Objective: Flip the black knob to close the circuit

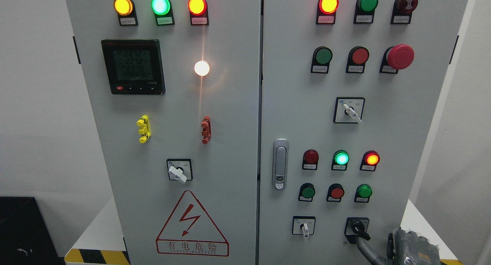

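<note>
While right hand [408, 244] shows at lower right corner, one dark finger [362, 246] reaches up to black knob [358, 227], touching its lower edge. Knob sits bottom right on right cabinet door [414, 142], lever pointing down-right. Rest of hand mostly cut off by frame (cannot tell whether fingers apart or curled). White selector [304, 228] just left of knob. Green lamp [341, 158] and red lamp [371, 158] lit above. Left door meter [133, 66] glowing.

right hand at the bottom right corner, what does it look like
Only the right hand shows: dark grey, with a blocky, glossy wrapped-looking body at the frame's lower edge and one smooth, curved grey finger rising from it. No cables or markings are visible. The left hand is out of view.
</note>
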`<action>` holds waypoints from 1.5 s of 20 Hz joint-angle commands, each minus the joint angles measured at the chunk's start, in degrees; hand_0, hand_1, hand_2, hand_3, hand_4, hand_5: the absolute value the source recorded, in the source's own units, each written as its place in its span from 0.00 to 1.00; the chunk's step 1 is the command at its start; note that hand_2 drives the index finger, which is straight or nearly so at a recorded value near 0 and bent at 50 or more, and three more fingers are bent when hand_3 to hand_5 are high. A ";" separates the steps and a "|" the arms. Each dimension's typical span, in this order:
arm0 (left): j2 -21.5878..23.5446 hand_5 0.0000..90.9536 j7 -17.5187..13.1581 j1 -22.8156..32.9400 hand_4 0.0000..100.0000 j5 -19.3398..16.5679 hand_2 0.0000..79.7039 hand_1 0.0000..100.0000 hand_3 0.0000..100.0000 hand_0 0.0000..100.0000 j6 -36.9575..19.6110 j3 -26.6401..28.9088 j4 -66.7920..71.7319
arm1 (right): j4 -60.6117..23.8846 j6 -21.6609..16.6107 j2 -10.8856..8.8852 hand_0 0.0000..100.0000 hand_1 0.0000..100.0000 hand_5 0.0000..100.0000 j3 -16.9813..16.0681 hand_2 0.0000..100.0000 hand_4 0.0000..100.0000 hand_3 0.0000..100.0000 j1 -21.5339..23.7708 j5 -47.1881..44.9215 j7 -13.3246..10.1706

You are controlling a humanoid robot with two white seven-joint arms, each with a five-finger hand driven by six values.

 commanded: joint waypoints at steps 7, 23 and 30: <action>0.00 0.00 -0.04 0.00 0.00 0.00 0.00 0.56 0.00 0.12 -0.04 0.03 0.03 | 1.16 -0.21 0.40 0.00 0.00 0.99 4.27 0.94 1.00 1.00 1.10 0.02 -1.00; 0.00 0.00 0.04 0.00 0.00 0.00 0.00 0.56 0.00 0.12 -0.04 0.03 -0.06 | -7.71 -0.12 3.03 0.00 0.00 0.99 5.33 0.92 1.00 1.00 6.37 -8.93 -7.32; 0.00 0.00 -0.04 0.00 0.00 0.00 0.00 0.56 0.00 0.12 -0.04 -0.06 0.03 | -11.67 -0.47 3.83 0.00 0.00 0.94 7.87 0.85 0.95 1.00 11.37 -24.56 -14.70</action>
